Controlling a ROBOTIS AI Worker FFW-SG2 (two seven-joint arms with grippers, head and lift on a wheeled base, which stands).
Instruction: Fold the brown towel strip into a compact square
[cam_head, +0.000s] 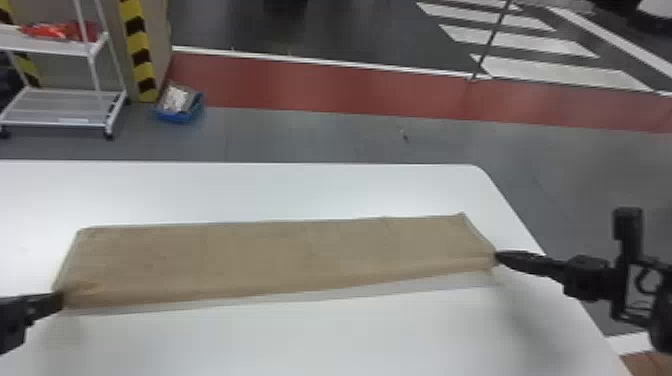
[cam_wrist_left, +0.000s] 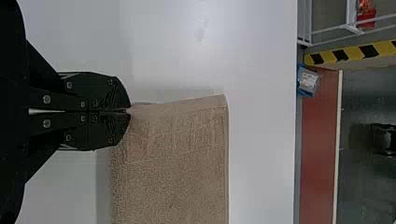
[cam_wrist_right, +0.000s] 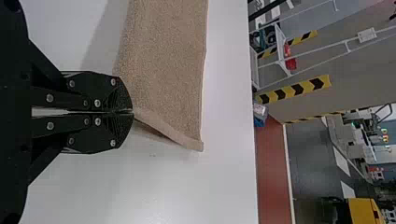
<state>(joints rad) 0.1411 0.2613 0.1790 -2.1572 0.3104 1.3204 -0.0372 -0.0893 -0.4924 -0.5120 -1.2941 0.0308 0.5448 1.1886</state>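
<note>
Brown towel strip (cam_head: 280, 260) spans mid-frame in head view, near edge a bit off table (cam_head: 350, 340). L tool (cam_head: 59, 301), lower left, closed on one near corner; R tool (cam_head: 497, 256), right of centre, ditto on the other. Prob. gripped at both ends so edge hangs straight before being laid back down. R tool nr table's slanting right edge; more room twd frame bottom, some behind strip too.

Goes from white table (cam_head: 300, 187) to grey floor (cam_head: 300, 137), red strip (cam_head: 325, 87) and dark ground (cam_head: 340, 30), past a white cart (cam_head: 55, 106) and blue bin (cam_head: 172, 117) beside a yellow-and-black-striped pillar (cam_head: 137, 45)
</note>
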